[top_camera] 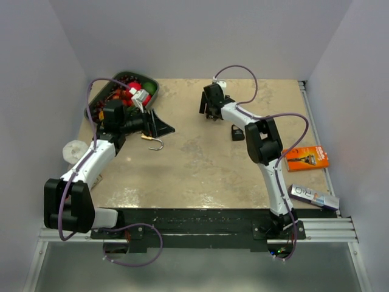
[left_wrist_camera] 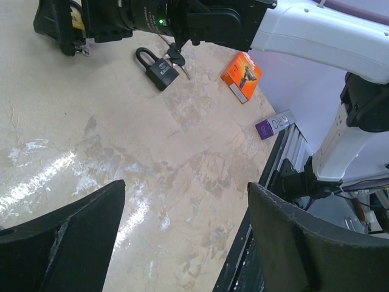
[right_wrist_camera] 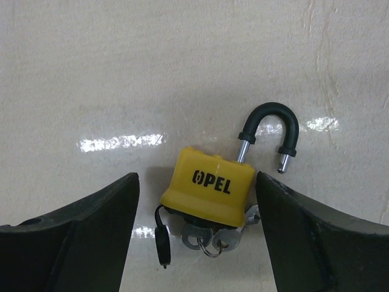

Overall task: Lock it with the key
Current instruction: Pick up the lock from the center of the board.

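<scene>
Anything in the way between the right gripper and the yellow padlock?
Nothing visible. In the right wrist view the yellow padlock lies on the table, framed by the open right gripper, keys at its base.

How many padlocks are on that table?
2 for certain: a yellow padlock, shackle open, lying under the open right gripper, and a black padlock beside that arm. The hooked metal piece by the left gripper may be a third.
</scene>
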Motion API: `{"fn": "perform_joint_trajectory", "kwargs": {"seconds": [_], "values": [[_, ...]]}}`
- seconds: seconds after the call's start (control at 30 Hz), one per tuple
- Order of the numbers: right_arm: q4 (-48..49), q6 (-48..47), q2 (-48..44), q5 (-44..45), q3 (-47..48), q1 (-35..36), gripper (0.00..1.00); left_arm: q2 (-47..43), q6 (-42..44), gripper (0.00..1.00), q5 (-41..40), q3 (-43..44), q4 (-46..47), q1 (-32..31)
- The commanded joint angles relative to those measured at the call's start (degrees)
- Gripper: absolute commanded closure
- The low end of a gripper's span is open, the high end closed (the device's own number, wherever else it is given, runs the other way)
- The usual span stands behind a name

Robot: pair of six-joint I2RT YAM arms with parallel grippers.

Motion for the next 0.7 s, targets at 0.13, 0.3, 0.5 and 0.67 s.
{"fn": "perform_joint_trajectory", "kwargs": {"seconds": [0.13,0.3,0.5,0.67], "values": [[1.2,1.6,-0.4,1.2,0.8,-0.2,0.42,-2.7,2.3,0.14,-0.6,-0.4,-0.3,1.2],[6.0,-6.9,-5.4,-1.5,-3.9,1.1,0.74,-2.7,4.2,0.14,0.6,-0.2,-0.9,1.2],[7.7,-22.0,-15.1,-15.2,-11.5,2.2,1.0,-0.9,12.6,0.03,-1.3,3.3,-10.6,1.2],[6.9,-37.5,-26.2,-30.6,-21.4,2.2,1.0,-1.4,19.9,0.01,0.5,2.4,-12.9,1.7]]}}
